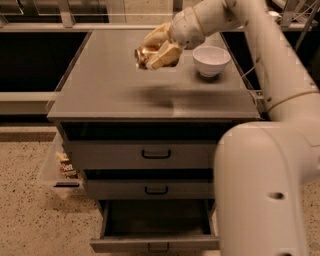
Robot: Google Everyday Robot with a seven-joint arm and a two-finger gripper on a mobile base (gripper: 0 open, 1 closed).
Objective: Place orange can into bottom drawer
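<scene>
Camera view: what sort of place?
Likely a lab or office test space: grey metal drawer cabinet, speckled floor, railing behind. The end effector holds the orange can above its top.
</scene>
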